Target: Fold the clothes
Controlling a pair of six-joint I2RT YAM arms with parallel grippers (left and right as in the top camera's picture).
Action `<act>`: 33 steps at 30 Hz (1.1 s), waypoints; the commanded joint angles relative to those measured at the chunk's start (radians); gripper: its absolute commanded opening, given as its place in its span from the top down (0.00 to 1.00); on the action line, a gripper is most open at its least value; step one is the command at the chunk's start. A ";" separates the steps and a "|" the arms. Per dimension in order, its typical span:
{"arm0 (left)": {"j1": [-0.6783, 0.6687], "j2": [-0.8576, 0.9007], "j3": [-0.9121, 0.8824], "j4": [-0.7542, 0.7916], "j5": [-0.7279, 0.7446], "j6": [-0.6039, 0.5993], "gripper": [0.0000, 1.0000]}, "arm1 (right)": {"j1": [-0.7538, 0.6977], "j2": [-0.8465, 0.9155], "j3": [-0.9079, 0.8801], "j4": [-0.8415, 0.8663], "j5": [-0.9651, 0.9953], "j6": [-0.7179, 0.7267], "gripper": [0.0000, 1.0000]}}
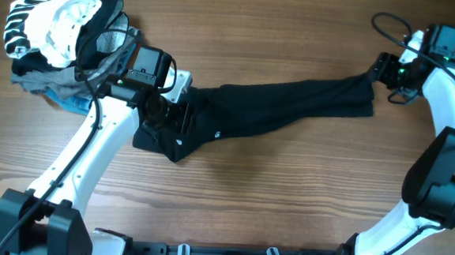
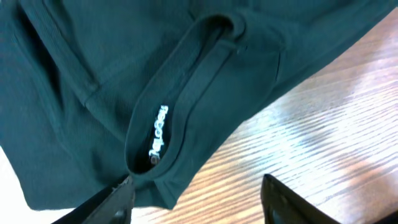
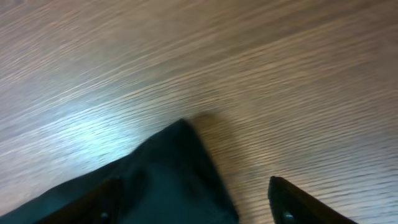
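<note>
Wooden table (image 1: 288, 179): black garment (image 1: 292, 104) lies stretched flat. Left gripper (image 2: 199, 208), jaws spread, over garment's left end. Right gripper (image 3: 196, 202), jaws spread, straddles its right corner. Clothes pile (image 1: 51, 30) beyond garment's left end.

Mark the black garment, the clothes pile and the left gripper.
black garment (image 1: 292, 100): overhead view, middle of the stretched-out fabric.
clothes pile (image 1: 60, 24): overhead view, white fabric on top.
left gripper (image 2: 198, 186): left wrist view, midway between its fingertips.
</note>
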 commanded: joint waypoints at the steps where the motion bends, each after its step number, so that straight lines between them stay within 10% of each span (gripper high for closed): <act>1: 0.000 -0.005 -0.006 0.022 -0.006 -0.002 0.32 | -0.021 0.115 0.009 0.014 -0.160 -0.151 0.10; 7: 0.000 -0.005 -0.006 0.052 -0.006 -0.003 0.28 | 0.028 0.251 0.009 0.005 -0.435 -0.267 0.13; 10: 0.000 -0.005 -0.006 0.051 -0.006 -0.003 0.28 | 0.061 0.234 0.014 -0.023 -0.477 -0.265 0.78; 13: 0.000 -0.005 -0.006 0.036 -0.006 -0.003 0.29 | 0.020 0.134 0.048 -0.055 -0.431 -0.121 0.96; 19: 0.023 -0.006 0.017 -0.045 -0.006 -0.003 0.27 | -0.003 -0.222 0.066 -0.165 -0.309 -0.068 0.96; 28: 0.180 -0.005 0.040 -0.077 0.051 -0.063 0.05 | 0.488 -0.168 -0.043 -0.225 -0.083 -0.006 0.93; 33: 0.179 0.000 0.040 -0.069 0.099 -0.063 0.00 | 0.701 -0.069 -0.056 -0.209 -0.086 -0.082 0.50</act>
